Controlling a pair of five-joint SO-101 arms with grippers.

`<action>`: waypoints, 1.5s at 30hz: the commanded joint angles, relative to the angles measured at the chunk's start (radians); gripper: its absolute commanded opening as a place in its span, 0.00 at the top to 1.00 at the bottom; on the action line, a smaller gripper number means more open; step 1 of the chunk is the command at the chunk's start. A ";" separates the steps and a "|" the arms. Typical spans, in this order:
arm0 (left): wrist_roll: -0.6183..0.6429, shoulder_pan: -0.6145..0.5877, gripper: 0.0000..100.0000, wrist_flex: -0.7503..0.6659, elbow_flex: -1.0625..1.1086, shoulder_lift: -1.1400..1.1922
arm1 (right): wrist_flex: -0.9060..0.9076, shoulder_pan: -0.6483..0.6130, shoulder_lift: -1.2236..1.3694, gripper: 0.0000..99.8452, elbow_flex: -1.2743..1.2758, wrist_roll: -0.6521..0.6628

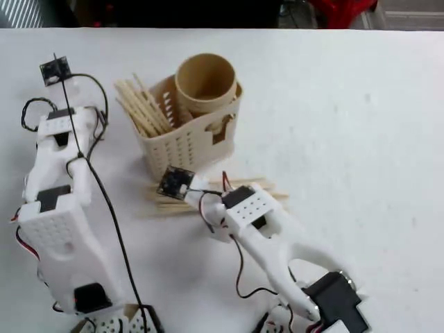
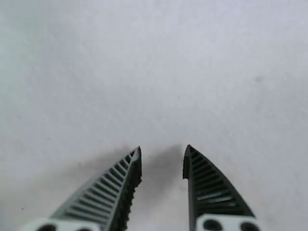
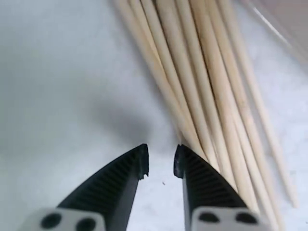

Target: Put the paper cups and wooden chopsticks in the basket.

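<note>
A tan paper cup stands upright, mouth up, in the white slotted basket. Beside it, wooden chopsticks lean out left. Just near of the basket, loose chopsticks lie flat, side by side.

No text, label, brand, number or sign can be read in my views. The basket, the paper cup standing in it and the wooden chopsticks show plain surfaces without legible marking. Any print on the small circuit boards mounted at my wrists is too small to tell.
</note>
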 commanded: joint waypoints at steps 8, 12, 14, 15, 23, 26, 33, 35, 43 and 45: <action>-0.011 0.015 0.84 0.000 -0.051 -0.008 | 0.134 -0.065 -0.154 0.90 -0.040 0.011; -0.011 0.015 0.84 0.000 -0.051 -0.008 | 0.116 -0.074 -0.191 0.90 -0.048 0.014; -0.011 0.015 0.84 0.000 -0.051 -0.008 | 0.081 -0.073 -0.176 0.90 -0.041 0.037; -0.011 0.015 0.84 0.000 -0.051 -0.008 | 0.073 -0.073 -0.153 0.89 -0.041 0.041; -0.011 0.013 0.84 0.003 -0.049 -0.008 | -0.145 -0.001 0.085 0.89 -0.057 0.052; -0.011 0.013 0.84 0.003 -0.049 -0.008 | -0.140 0.021 0.105 0.90 -0.064 0.081; -0.011 0.013 0.84 0.002 -0.049 -0.008 | -0.061 0.016 0.093 0.98 -0.068 0.087; -0.011 0.013 0.84 0.002 -0.049 -0.008 | -0.030 0.016 0.056 0.99 -0.068 0.081; -0.011 0.013 0.84 0.002 -0.049 -0.008 | 0.179 0.016 -0.308 0.98 -0.063 0.081; -0.011 0.013 0.84 0.002 -0.049 -0.008 | 0.229 0.005 -0.409 0.98 -0.063 0.081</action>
